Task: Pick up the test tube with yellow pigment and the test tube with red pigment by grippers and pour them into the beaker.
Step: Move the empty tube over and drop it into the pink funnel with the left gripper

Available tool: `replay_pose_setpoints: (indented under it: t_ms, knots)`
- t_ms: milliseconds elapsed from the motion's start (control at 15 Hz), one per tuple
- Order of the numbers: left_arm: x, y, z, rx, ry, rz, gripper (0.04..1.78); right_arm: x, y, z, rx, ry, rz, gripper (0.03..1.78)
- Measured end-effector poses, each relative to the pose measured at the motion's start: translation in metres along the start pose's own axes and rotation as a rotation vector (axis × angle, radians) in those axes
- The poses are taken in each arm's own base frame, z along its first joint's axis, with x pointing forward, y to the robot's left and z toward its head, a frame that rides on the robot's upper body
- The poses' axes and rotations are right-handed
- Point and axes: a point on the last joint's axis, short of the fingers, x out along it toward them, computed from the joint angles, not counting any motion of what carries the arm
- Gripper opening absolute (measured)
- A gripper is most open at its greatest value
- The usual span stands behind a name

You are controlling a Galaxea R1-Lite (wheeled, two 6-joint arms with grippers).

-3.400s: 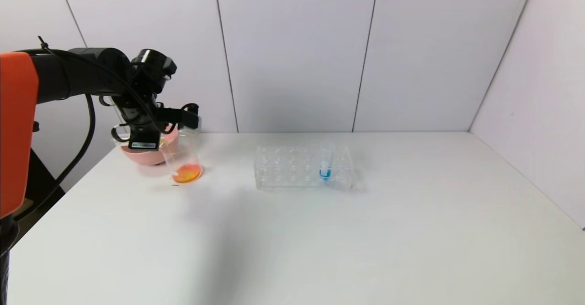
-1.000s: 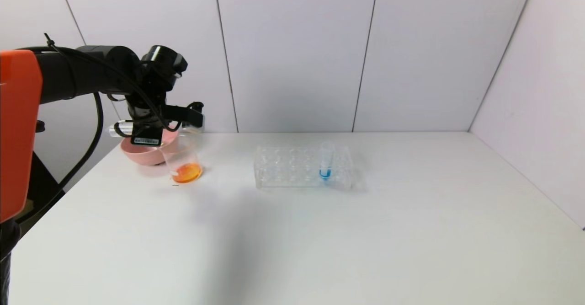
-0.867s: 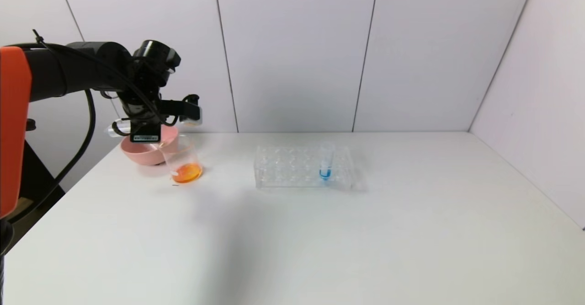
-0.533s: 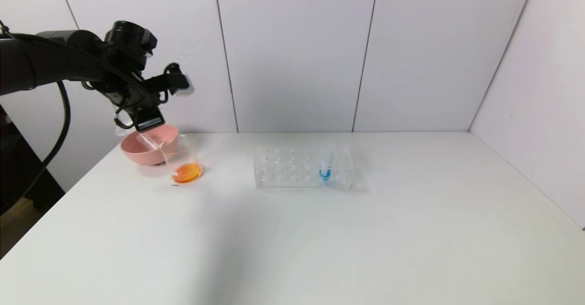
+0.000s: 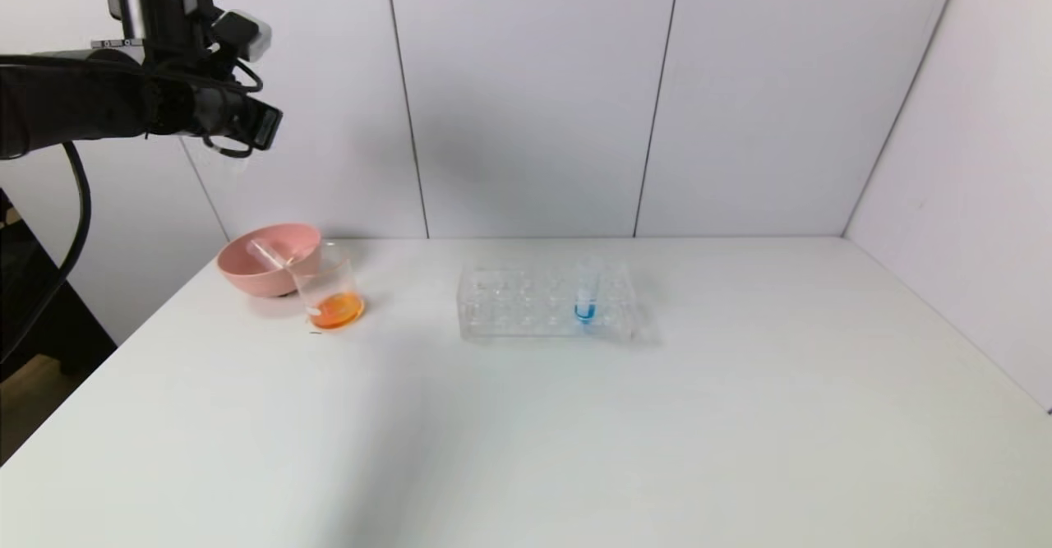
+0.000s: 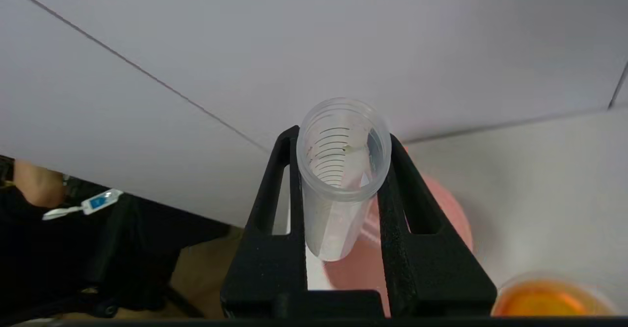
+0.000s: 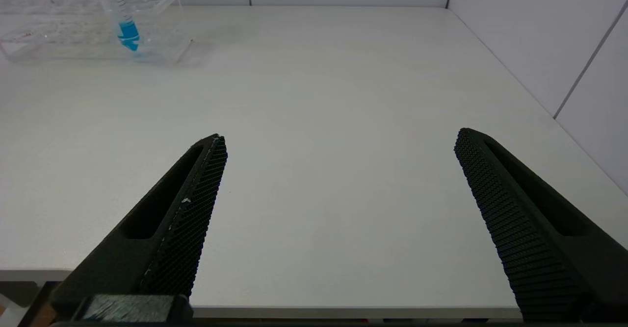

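Plastic, clear and ridged with graduation marks, an emptied test tube (image 6: 341, 170) sits clamped between the left gripper's (image 6: 338, 180) black fingers, raised high above the pink bowl (image 5: 267, 259); only the wrist view shows it clearly. Another clear tube (image 5: 265, 253) lies in the bowl. Just beside stands the beaker (image 5: 330, 289) holding orange liquid. The rack (image 5: 546, 300) holds one blue-tipped tube (image 5: 586, 288). The right gripper (image 7: 338, 209) hangs spread wide over the bare near edge of the table (image 5: 575, 433).

The beaker (image 5: 332, 293), clear and upright with orange liquid in its bottom, stands on the table (image 5: 526, 416) beside a pink bowl (image 5: 263, 262), while an emptied clear test tube (image 6: 338, 170) sits clamped in the raised left tool (image 6: 339, 143).
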Motion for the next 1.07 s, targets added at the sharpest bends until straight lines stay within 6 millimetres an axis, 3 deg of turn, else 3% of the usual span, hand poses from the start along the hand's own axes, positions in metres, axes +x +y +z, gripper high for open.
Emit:
replay_pose_setpoints:
  t_ms: [200,467,1067]
  knots:
    - [0.011,-0.006,-0.007,-0.228,-0.026,0.020,0.44,0.000,0.000,0.000,0.000,0.000,0.000,1.70]
    - [0.025,-0.014,-0.033,-0.349,0.042,0.029,0.44,0.000,0.000,0.000,0.000,0.000,0.000,1.70]
    - [0.058,-0.017,-0.098,-0.409,0.082,0.069,0.44,0.000,0.000,0.000,0.000,0.000,0.000,1.70]
